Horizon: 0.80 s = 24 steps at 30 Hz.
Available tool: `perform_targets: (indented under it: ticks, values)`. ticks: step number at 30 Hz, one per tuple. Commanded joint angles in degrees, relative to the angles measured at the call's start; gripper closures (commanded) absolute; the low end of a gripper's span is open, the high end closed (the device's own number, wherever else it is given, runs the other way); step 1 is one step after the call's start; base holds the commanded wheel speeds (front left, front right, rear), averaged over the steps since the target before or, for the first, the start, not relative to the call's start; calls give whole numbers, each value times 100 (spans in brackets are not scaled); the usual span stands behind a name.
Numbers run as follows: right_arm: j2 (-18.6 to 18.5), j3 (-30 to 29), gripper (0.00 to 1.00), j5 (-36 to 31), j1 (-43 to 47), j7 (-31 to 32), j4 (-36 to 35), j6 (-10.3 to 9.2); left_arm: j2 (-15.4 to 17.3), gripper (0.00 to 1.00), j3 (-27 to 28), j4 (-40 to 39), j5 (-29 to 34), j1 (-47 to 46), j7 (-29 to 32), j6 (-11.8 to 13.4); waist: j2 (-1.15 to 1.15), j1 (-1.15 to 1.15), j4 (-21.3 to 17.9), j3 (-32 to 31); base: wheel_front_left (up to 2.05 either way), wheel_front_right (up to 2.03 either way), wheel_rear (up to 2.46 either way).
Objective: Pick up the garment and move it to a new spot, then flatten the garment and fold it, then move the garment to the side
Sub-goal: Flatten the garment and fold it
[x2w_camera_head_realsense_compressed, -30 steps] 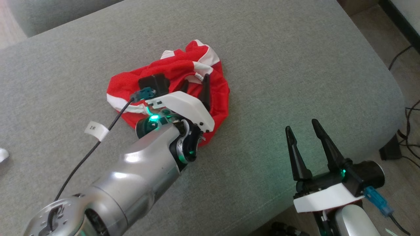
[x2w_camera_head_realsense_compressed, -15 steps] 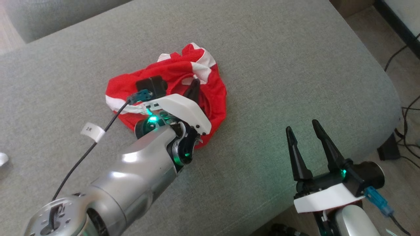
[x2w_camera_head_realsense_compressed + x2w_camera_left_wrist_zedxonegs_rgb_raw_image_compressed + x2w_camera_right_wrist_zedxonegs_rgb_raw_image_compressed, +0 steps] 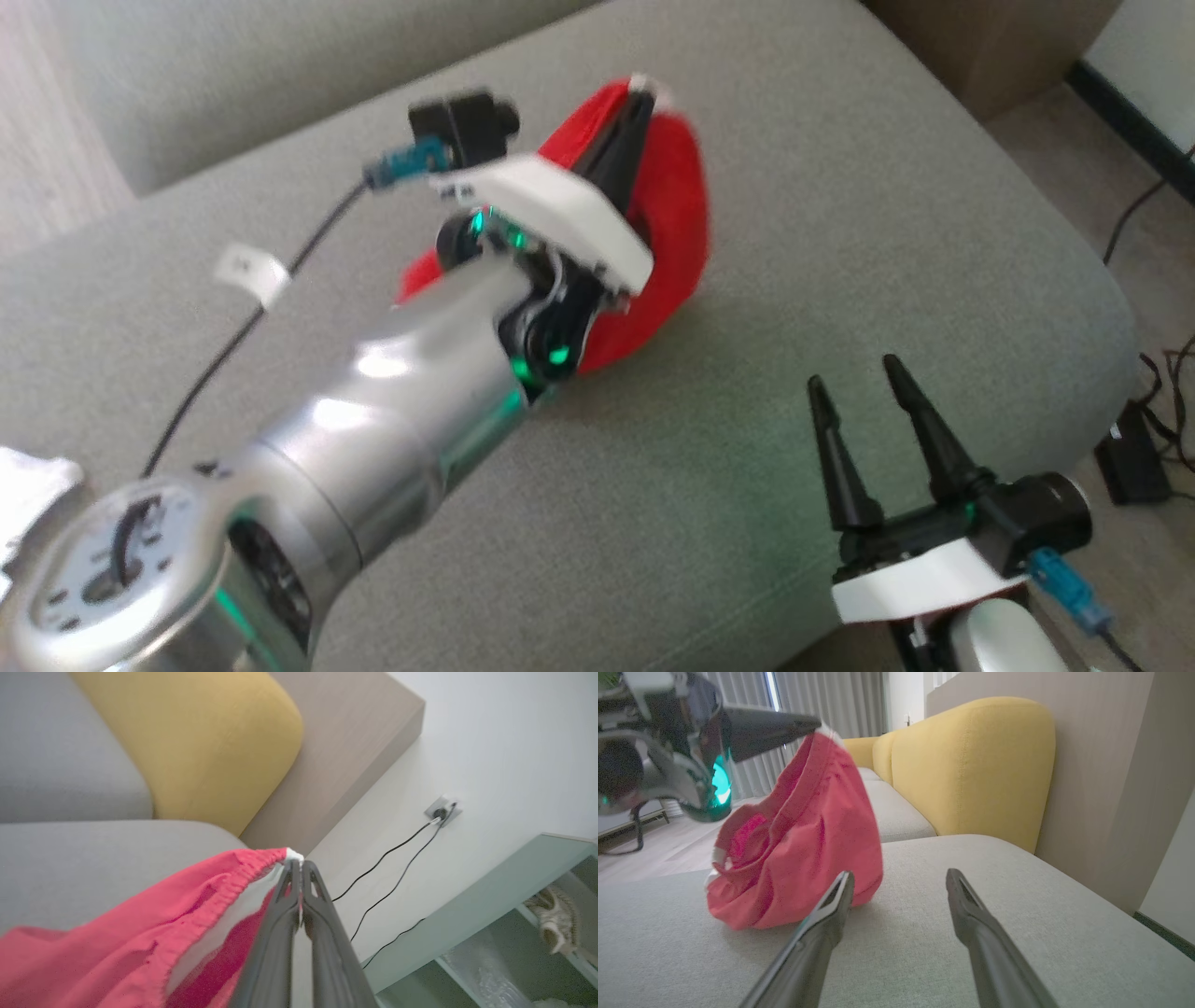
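Garment (image 3: 674, 215) hangs from the left tool (image 3: 639, 97), clamped on its elastic edge, lower folds resting on the grey sofa seat (image 3: 840, 187). Right tool (image 3: 854, 373) gapes empty nearby; yellow cushion (image 3: 971, 765) behind.

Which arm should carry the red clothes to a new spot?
Left. The left gripper is shut on the elastic edge of the red garment, holding it up while its bottom rests on the grey cushion. The right gripper is open and empty, apart from it.
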Motion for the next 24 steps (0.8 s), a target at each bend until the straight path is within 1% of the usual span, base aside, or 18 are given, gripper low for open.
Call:
perform_targets:
  ticks: [1,4,5,7,10,13,17,20,22,24]
  values:
    - [-37,219,0,-96,-32,-62,-214,43,-4,100,247,-215,-56,-574,-57,-120,0,0,80,-242,0,0,0]
    - [-37,350,0,-241,35,-62,-210,43,11,100,462,-434,-96,-858,-86,-246,0,0,312,-397,0,0,0]
    - [-37,350,0,-241,35,-62,-210,43,11,100,462,-434,-96,-858,-86,-246,0,0,312,-397,0,0,0]
    - [-37,401,0,-320,76,-62,-200,43,150,100,622,-686,-148,-910,-100,-288,0,0,487,-470,0,0,0]
    - [-37,285,0,-351,161,-62,-226,43,548,100,751,-1170,-212,-713,-118,-310,0,0,816,-536,0,0,0]
    - [-37,86,0,-304,286,-62,-282,43,1053,100,644,-1678,-242,-172,-116,-299,0,0,1161,-547,0,0,0]
    - [-37,-109,0,-187,370,-62,-391,43,1670,100,496,-2243,-286,799,-187,-9,0,0,1647,-345,0,0,0]
    - [-88,-61,0,-125,333,-62,-401,43,2042,100,483,-2466,-181,1521,-248,171,0,0,1936,-235,0,0,0]
    - [-164,-131,0,-29,250,-62,-396,43,2234,100,592,-2541,-31,1937,-268,265,0,0,2098,-183,0,0,0]
    - [-252,-344,0,145,113,-62,-375,43,2356,100,866,-2586,228,2281,-272,348,0,0,2277,-116,0,0,0]
